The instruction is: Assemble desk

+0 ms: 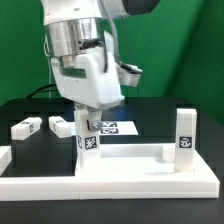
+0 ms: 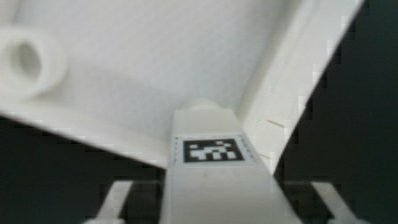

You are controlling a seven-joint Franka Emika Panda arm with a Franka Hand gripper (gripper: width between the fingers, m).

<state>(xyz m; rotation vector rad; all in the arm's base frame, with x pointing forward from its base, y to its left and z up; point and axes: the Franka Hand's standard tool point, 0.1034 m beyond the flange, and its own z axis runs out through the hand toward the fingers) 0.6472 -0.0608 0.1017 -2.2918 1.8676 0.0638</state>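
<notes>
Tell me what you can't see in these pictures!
- Gripper: wrist view too blurry to show whether it touches the tagged leg.
- Leg's joint with the desk top: wrist view, covered by the leg itself.
- Marker board: exterior view, partly behind the arm.
- Arm: exterior view, cut by top edge.

Arm (image 1: pixel 85 45) reaches straight down, claw (image 1: pixel 88 130) closed on the tagged leg.

Claw fingers (image 2: pixel 121 203) cropped (and blurred)
</notes>
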